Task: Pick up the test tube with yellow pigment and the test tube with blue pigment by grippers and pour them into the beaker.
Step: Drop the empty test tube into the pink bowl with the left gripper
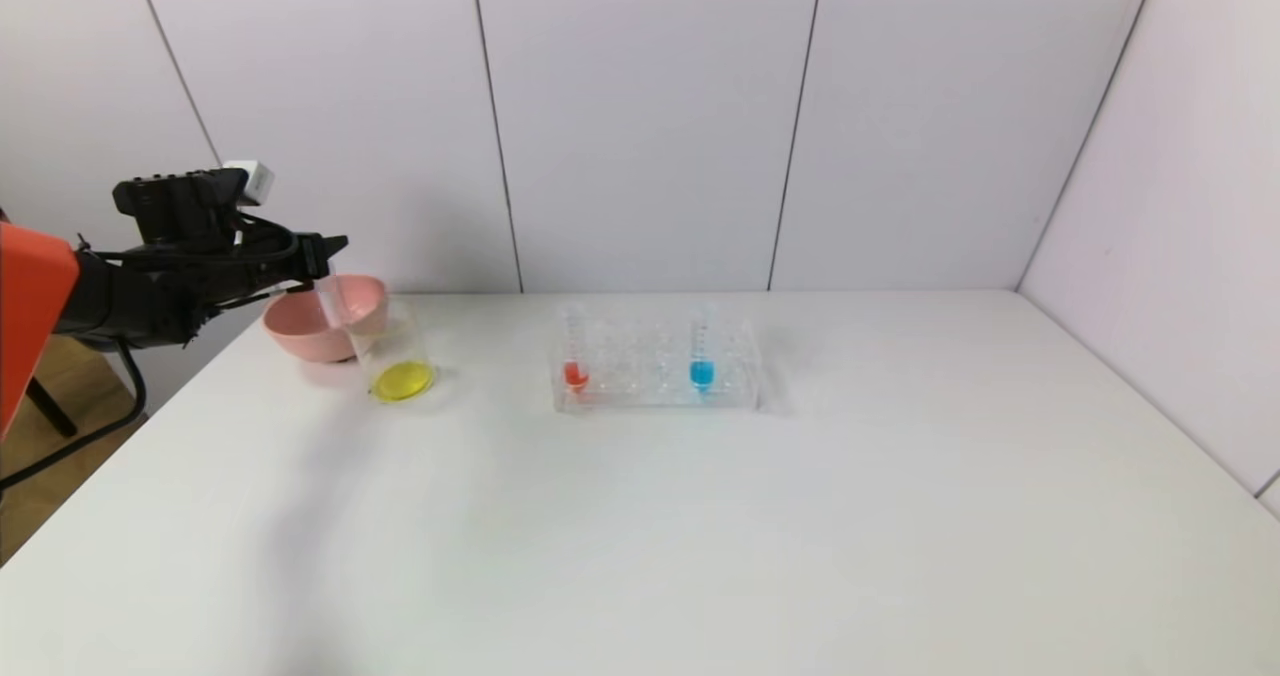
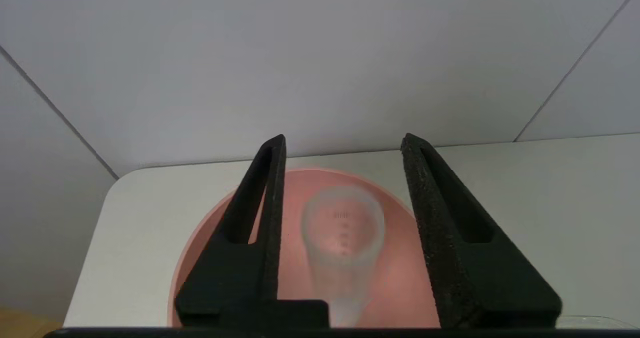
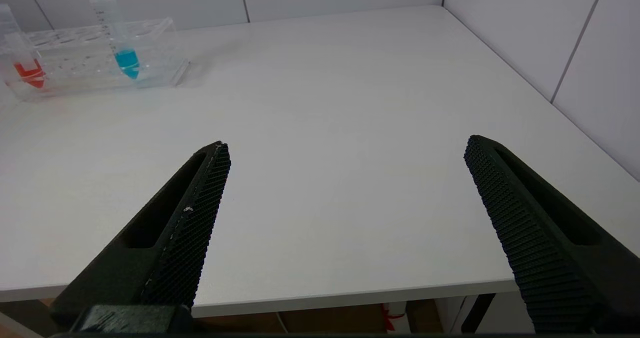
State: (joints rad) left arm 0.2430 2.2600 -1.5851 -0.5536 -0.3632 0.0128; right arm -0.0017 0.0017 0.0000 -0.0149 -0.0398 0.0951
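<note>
Above the pink bowl (image 2: pixel 210 228), hold left gripper (image 2: pixel 342 143) centred, fingers apart around the apparently loose yellow-pigment test tube (image 2: pixel 342 238); leave right gripper (image 3: pixel 347 145) parked, fingers spread.

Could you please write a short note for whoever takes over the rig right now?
Left tool: open above the pink bowl, the emptied tube loose between its jaws.
Right tool: open and empty, over the table's near right edge.
Beaker: beside the bowl, yellow liquid at the bottom.
Blue tube: upright in the rack, along with a red tube.
Done: yellow poured.
Left: pick up the blue tube and pour it into the beaker.
</note>
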